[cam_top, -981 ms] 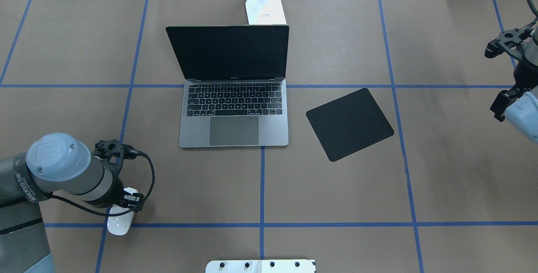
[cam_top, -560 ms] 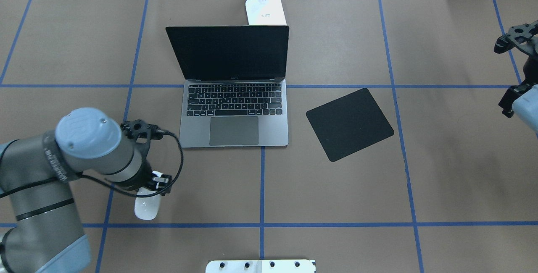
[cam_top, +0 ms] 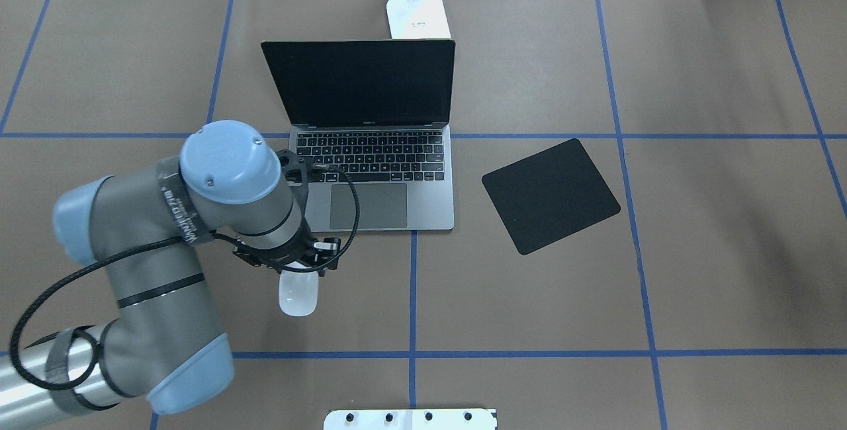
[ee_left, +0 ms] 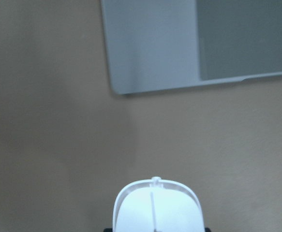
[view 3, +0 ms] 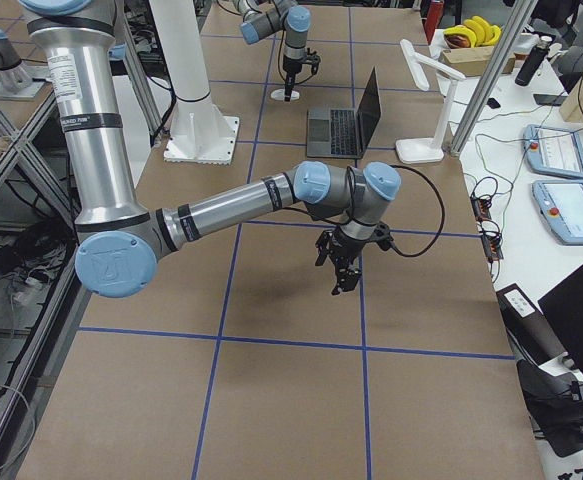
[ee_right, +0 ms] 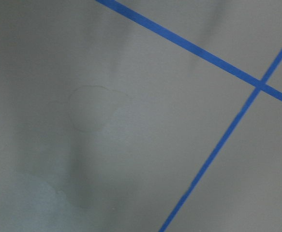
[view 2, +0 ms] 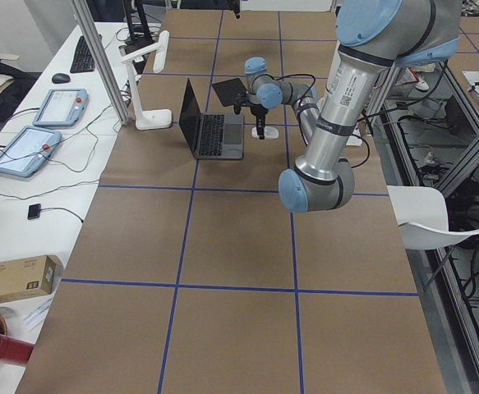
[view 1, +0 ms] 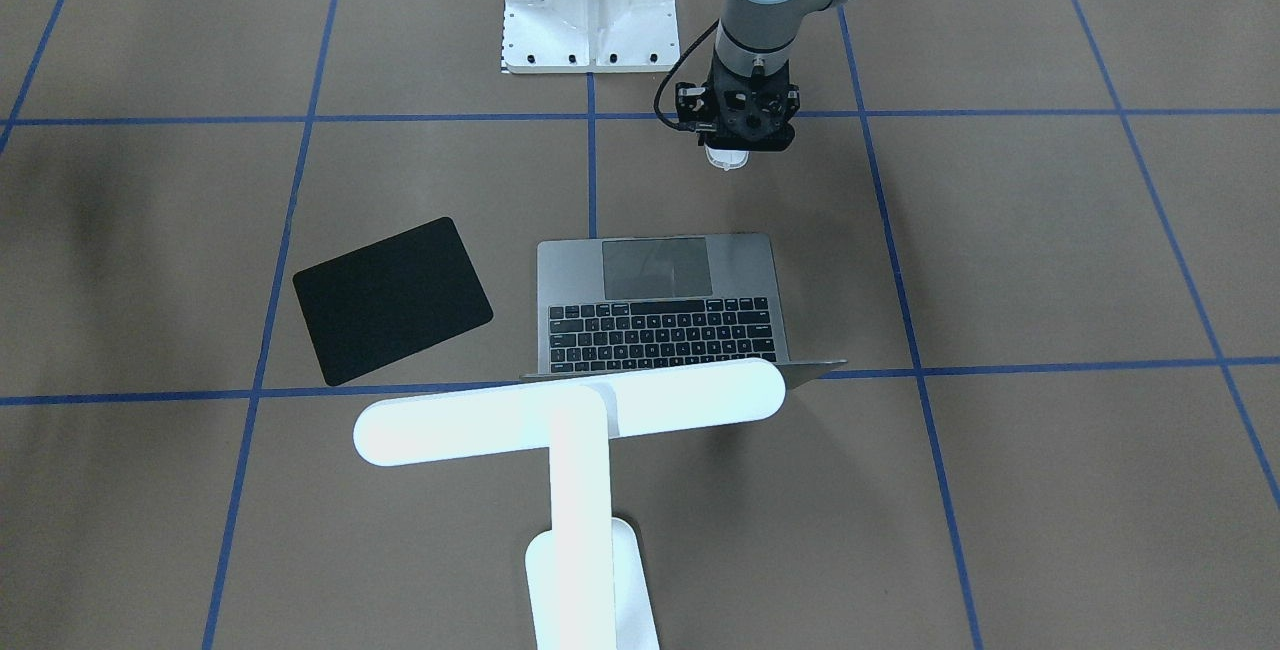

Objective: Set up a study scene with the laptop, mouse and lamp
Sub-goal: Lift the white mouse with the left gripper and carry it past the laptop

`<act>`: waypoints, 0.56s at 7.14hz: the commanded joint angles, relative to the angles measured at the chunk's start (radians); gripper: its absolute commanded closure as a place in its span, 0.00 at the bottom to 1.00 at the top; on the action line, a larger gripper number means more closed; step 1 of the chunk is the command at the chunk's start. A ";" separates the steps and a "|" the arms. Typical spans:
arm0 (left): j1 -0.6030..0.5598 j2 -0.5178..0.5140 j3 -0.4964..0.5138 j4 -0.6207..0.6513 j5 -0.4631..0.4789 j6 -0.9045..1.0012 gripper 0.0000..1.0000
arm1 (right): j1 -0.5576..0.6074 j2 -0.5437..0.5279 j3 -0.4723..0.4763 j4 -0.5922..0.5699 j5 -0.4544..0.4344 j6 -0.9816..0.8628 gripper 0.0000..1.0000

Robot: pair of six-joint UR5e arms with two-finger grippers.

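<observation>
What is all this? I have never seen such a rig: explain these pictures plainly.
Two robot arms work at a brown table marked with blue tape. The cameras: one above and behind the robot, one facing it, one at each table end, one on each wrist. On the table are an open slim grey metal laptop, a thin black rectangular mat and a glossy white T-shaped lamp. The left arm has its jaws shut on a small glossy white oval mouse, near the laptop's front edge. The right arm hangs off to the side; its jaws are open and empty.
</observation>
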State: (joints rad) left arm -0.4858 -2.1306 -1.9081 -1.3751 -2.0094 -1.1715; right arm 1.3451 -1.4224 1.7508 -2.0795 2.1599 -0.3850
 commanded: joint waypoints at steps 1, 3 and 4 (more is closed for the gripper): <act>0.000 -0.156 0.107 -0.001 0.001 -0.074 0.65 | 0.054 -0.059 -0.019 0.069 0.063 -0.060 0.00; -0.004 -0.285 0.196 -0.010 0.015 -0.121 0.65 | 0.054 -0.076 -0.030 0.107 0.066 -0.055 0.00; -0.002 -0.366 0.271 -0.042 0.017 -0.181 0.65 | 0.054 -0.081 -0.030 0.108 0.072 -0.060 0.00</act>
State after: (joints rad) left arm -0.4881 -2.4032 -1.7142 -1.3911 -1.9982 -1.2956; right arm 1.3981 -1.4951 1.7231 -1.9806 2.2245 -0.4407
